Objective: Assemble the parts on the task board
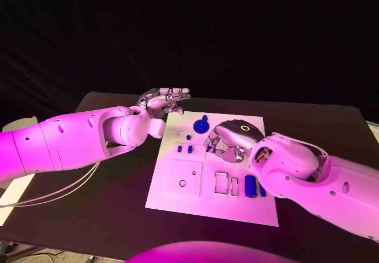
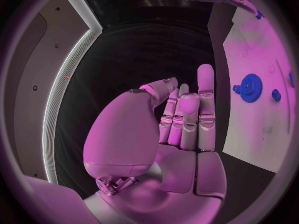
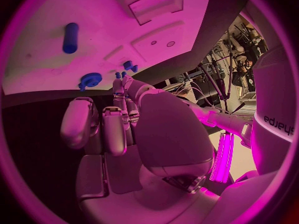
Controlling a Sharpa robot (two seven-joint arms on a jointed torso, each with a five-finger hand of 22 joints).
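1. Black table (image 1: 95, 181) carries the white task board (image 1: 193, 192) at its middle; blue parts, among them a gear (image 1: 200, 126) near the board's far edge, lie on it.
2. Left hand (image 1: 162, 101) hovers off the board's far left corner, fingers loosely curled, holding nothing.
3. Right hand (image 1: 229, 139) hangs over the board's middle; I cannot tell whether it grasps anything.
4. Judged step: reaching for a part; next comes a precise pinch.

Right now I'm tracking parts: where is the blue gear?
In the head view, the gear sits at the far end of the board, between the left hand and the right hand.
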